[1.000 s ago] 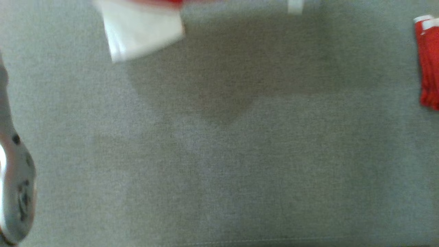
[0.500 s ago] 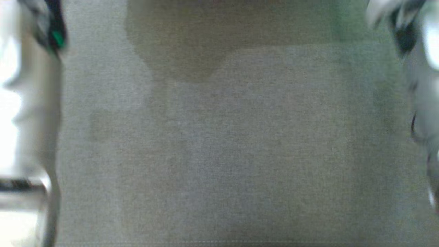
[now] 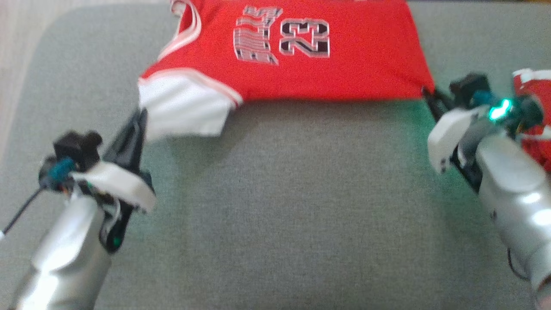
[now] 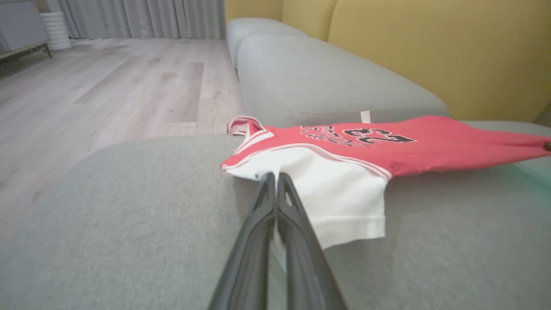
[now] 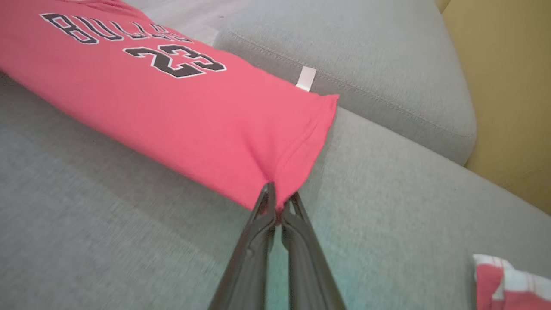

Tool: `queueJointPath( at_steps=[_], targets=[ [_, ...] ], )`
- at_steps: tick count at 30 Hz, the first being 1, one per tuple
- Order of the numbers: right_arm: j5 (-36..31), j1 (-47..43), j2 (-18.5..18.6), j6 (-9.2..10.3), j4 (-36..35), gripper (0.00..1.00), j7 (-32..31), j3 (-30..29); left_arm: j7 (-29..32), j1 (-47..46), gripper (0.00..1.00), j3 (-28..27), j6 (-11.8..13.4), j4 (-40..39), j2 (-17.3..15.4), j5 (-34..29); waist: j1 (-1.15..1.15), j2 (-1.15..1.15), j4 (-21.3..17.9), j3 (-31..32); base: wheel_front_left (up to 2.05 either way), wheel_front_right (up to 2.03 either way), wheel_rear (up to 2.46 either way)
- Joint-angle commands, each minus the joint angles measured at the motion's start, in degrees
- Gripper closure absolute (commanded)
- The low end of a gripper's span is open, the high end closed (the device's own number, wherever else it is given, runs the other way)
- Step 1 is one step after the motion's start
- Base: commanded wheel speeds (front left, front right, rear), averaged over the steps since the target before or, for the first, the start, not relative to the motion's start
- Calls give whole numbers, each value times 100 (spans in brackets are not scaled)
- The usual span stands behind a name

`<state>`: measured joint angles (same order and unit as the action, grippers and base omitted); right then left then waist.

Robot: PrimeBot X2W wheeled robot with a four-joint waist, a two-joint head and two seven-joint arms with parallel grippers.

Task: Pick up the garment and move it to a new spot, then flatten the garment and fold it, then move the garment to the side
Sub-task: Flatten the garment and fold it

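Head: red-and-white soft knit basketball jersey [image 3: 301, 64], along far edge of grey fabric sofa cushion [image 3: 280, 206].
L wrist: left gripper [image 4: 272, 177] closed, apparently nipping the white flap's edge.
R wrist: right gripper [image 5: 280, 202] pinching the red hem corner.
Handling: light, limp; take by corners.

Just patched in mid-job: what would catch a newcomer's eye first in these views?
A bright red jersey numbered 23 stretches across the far part of the grey sofa cushion. The left gripper is shut on its white sleeve and the right gripper on its red hem corner, holding it between them. A second red-and-white garment lies by the right arm.
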<state>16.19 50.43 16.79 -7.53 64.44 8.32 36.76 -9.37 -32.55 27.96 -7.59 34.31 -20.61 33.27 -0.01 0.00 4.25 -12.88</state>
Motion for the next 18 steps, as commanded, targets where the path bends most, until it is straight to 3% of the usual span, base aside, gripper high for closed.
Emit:
queueJointPath(
  at_steps=[1, 4, 12, 18],
  targets=[
    [367, -320, 178, 4, -321, 100, -168, 354, 173, 114, 100, -14, 11, -399, -428, 142, 1, 0, 38, 347, 0, 0, 0],
    [812, -621, 374, 4, -622, 100, -431, 701, 397, 434, 100, 177, 11, -700, -594, 312, 1, 0, 51, 547, 0, 0, 0],
    [2466, -1659, 1355, 4, -2068, 100, -1458, 1681, 1272, 1708, 100, 542, 22, -1958, -1334, 865, 1, 0, -13, 1238, 0, 0, 0],
    [3111, -1999, 1865, 4, -2880, 100, -1689, 1824, 1737, 2311, 100, 468, 348, -3018, -1694, 1164, 1, 0, -62, 1421, 0, 0, 0]
  ],
)
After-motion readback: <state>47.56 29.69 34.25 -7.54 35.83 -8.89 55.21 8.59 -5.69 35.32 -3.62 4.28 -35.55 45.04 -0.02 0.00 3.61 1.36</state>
